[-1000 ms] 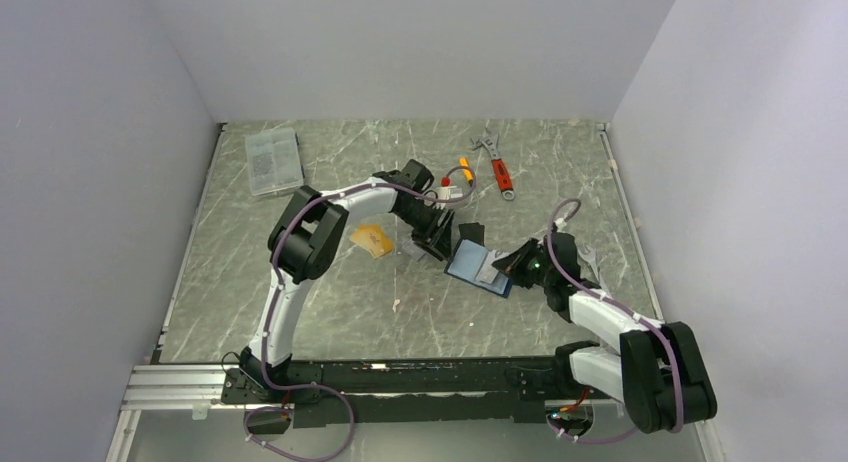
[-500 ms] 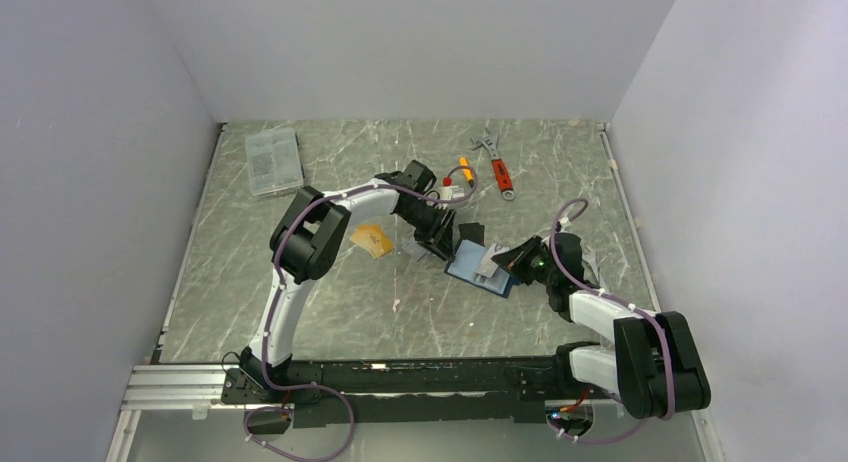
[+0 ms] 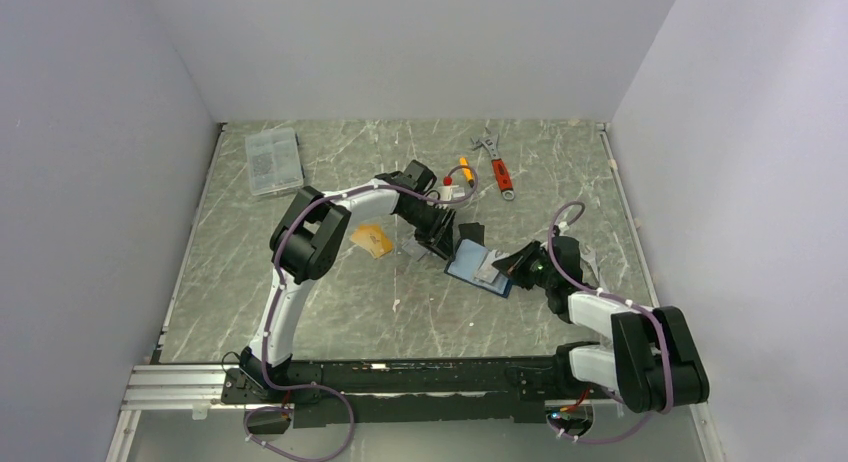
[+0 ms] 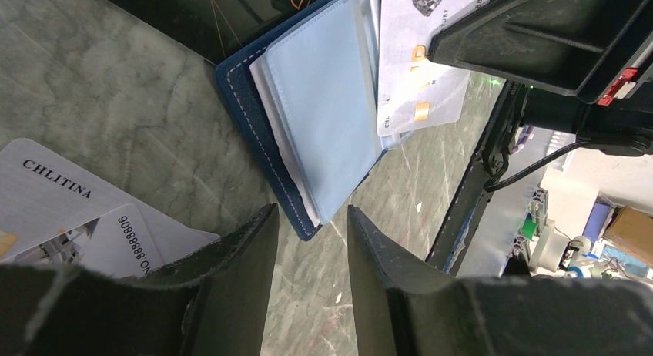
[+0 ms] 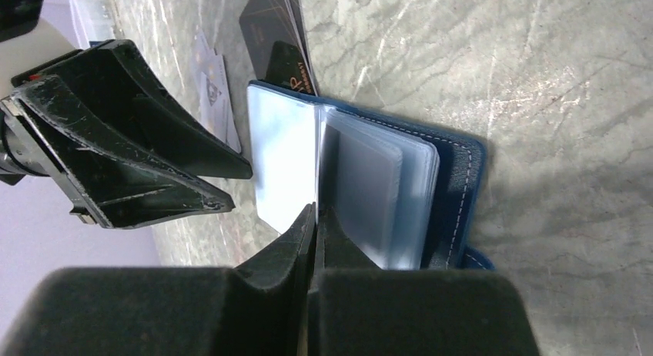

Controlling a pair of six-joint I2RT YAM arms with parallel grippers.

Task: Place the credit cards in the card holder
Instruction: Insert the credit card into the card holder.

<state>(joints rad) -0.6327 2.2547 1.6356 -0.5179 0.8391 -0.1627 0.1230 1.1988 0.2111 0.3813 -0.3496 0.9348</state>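
Observation:
The card holder lies open on the table, navy outside with a light blue page and clear sleeves. My right gripper is shut, with its tips down at the fold between the page and the sleeves. It holds a silvery card over the holder. My left gripper is open just short of the holder's near corner, with nothing between its fingers. More silvery credit cards lie at its left. Black cards lie behind the holder and an orange card further left.
A clear compartment box stands at the back left. A red-handled wrench and small orange and white parts lie at the back. Grey walls close in three sides of the table.
The left gripper's jaws have narrowed somewhat. The right arm has shifted slightly toward the holder and its gripper has stayed shut.

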